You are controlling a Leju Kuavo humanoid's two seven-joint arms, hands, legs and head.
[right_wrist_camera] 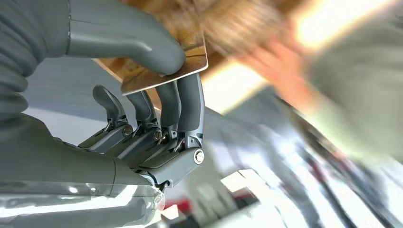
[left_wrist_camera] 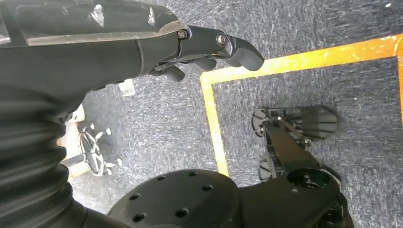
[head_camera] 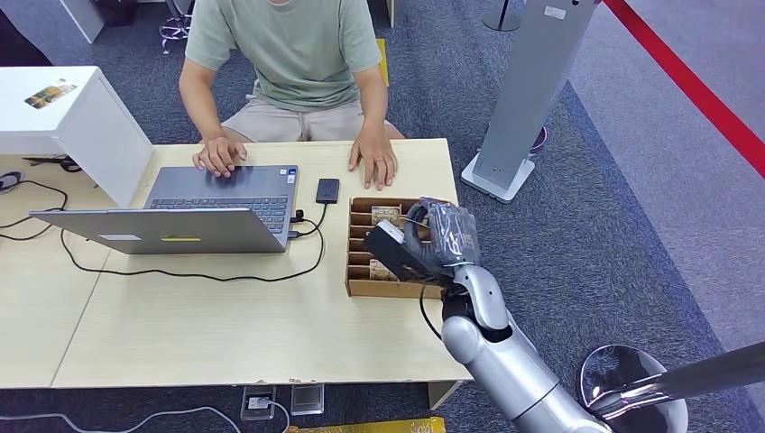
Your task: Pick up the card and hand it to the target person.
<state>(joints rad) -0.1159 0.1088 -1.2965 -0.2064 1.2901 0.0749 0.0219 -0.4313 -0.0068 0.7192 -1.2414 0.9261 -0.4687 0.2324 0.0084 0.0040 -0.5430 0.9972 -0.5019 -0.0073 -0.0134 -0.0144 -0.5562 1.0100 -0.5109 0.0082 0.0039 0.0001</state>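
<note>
Grey fingers [right_wrist_camera: 183, 102] and a thick thumb of the right hand [right_wrist_camera: 142, 123] pinch a tan card [right_wrist_camera: 164, 71] between them, the thumb pressing on the card's face and the fingers behind it. In the head view the right hand [head_camera: 431, 242] hovers right of centre in the frame, above the brown cardboard card box [head_camera: 361, 287], whose slots run across it and hold more cards; the held card cannot be made out in this view. That box stands on the pale wooden table [head_camera: 225, 334], near its right end. Just beyond the box lies a dark phone [head_camera: 327, 190], wired to an open grey laptop [head_camera: 203, 212] at the frame's centre left. A person in a green shirt [head_camera: 289, 45] sits at the table's far side, one hand [head_camera: 219, 155] at the laptop's edge and the other hand [head_camera: 373, 161] flat on the table near the box. The left hand [left_wrist_camera: 190, 47] hangs over blue-grey carpet with its fingers curled inward, holding nothing, above a yellow floor line [left_wrist_camera: 214, 118].
</note>
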